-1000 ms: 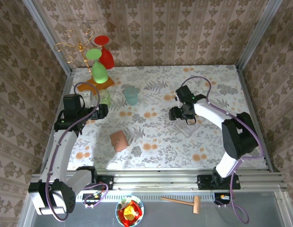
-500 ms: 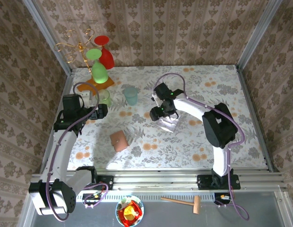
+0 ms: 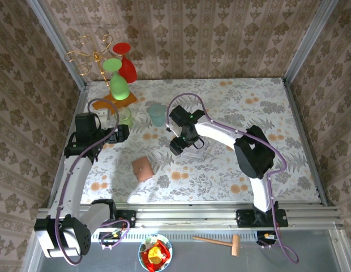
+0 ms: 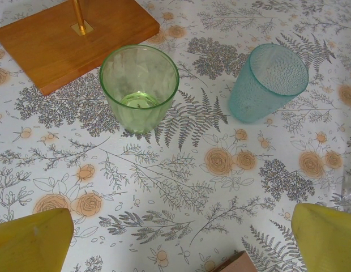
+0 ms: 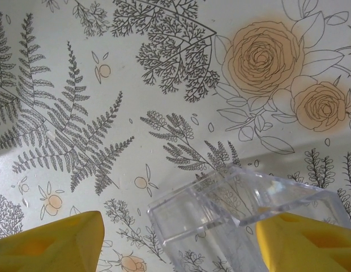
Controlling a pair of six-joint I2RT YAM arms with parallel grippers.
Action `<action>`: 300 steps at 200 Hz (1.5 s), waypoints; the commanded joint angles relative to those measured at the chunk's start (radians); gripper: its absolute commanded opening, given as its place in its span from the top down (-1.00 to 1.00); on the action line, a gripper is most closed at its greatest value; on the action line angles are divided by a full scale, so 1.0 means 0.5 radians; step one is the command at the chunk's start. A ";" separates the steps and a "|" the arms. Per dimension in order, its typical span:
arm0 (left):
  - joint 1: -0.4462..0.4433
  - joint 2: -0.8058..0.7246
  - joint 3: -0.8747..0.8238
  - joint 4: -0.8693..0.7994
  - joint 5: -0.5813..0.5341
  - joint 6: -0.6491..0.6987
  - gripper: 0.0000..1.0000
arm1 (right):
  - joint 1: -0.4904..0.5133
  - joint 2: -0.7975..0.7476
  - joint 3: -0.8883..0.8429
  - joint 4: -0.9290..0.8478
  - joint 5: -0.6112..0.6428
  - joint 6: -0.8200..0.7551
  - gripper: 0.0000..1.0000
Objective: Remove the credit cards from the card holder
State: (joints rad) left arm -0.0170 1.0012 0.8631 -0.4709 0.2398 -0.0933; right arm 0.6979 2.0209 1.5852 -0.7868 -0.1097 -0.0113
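Note:
The card holder (image 3: 144, 168), a small salmon-tan wallet, lies closed on the floral table left of centre. Its corner shows at the bottom edge of the left wrist view (image 4: 238, 264). The credit cards are hidden. My left gripper (image 3: 123, 133) (image 4: 181, 243) hovers open over bare tablecloth, up and to the left of the holder. My right gripper (image 3: 176, 148) (image 5: 178, 241) is just right of the holder. Its wide-set yellow fingers carry a clear plastic tray (image 5: 221, 209), tilted above the cloth and pressed against the right-hand finger (image 5: 311, 243).
A glass rack with an orange wooden base (image 3: 120, 97) (image 4: 68, 39) stands at the back left, with red and green glasses hanging on it. A green tumbler (image 3: 125, 116) (image 4: 139, 88) and a teal tumbler (image 3: 157, 114) (image 4: 269, 82) stand beyond the left gripper.
My right arm has swung left across the table with the clear tray, from the right half to just beside the card holder. The left arm has stayed still.

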 commanded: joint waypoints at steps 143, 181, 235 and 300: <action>0.015 -0.008 -0.025 0.012 0.071 -0.001 -1.00 | -0.278 -0.813 -0.718 0.092 0.483 1.331 0.22; 0.014 -0.012 -0.025 0.011 0.060 -0.001 -1.00 | -0.337 -0.804 -0.851 0.229 0.456 1.614 0.28; 0.013 -0.031 -0.025 0.003 0.039 0.004 -1.00 | -0.335 -0.659 -0.811 0.309 0.394 1.719 0.39; 0.012 -0.028 -0.030 0.006 0.033 0.005 -1.00 | -0.331 -0.597 -0.811 0.353 0.314 1.710 0.42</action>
State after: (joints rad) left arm -0.0170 1.0012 0.8631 -0.4713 0.2546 -0.0933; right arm 0.5274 1.7020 1.1675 -0.6155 0.0719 0.8192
